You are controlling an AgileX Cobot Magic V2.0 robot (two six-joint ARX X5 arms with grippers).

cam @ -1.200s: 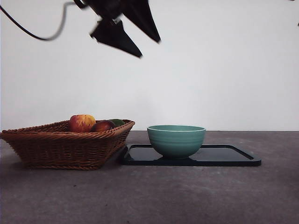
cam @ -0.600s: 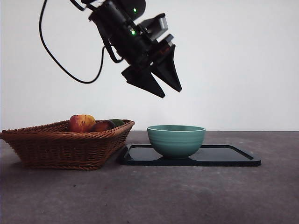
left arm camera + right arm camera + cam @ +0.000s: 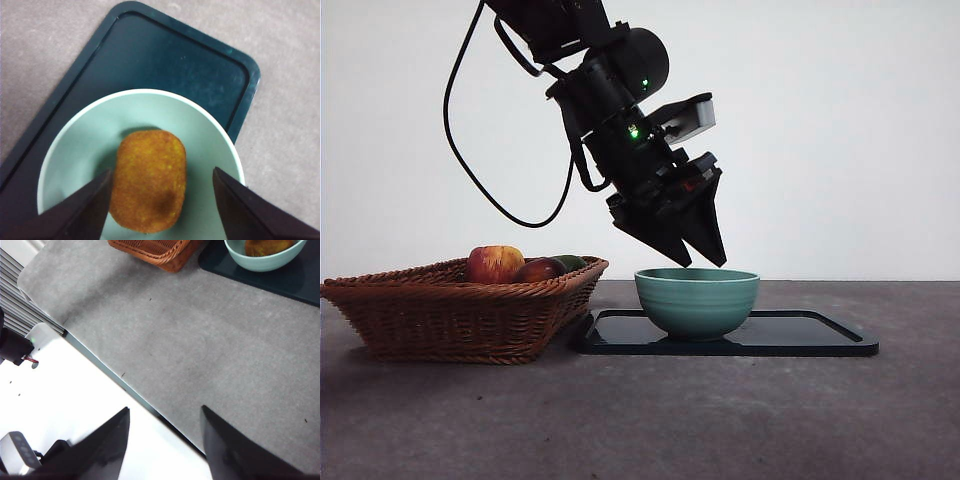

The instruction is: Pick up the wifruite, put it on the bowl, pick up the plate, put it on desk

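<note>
The brown oval wifruite [image 3: 148, 186] lies inside the teal-green bowl [image 3: 75, 155], and it also shows as the wifruite [image 3: 262, 246] in the bowl [image 3: 265, 260] from the right wrist. The bowl [image 3: 697, 300] stands on a dark rectangular plate [image 3: 800, 338], seen from above as the plate [image 3: 165, 60]. My left gripper [image 3: 704, 262] hangs just over the bowl's rim. In the left wrist view the left gripper [image 3: 161, 172] is open, one jaw on either side of the fruit and not touching it. My right gripper [image 3: 165, 410] is open and holds nothing, over the desk's [image 3: 200, 340] near edge.
A brown wicker basket [image 3: 460, 310] stands left of the plate, almost touching it. It holds a red-and-yellow apple [image 3: 495, 263] and a dark red fruit [image 3: 540, 270]. The grey desk [image 3: 640, 420] stretches in front. A white surface [image 3: 75, 405] lies beyond the desk's edge.
The left arm has come down from the top left and moved right, its open gripper now just above the bowl. The bowl, plate and basket have not moved.
</note>
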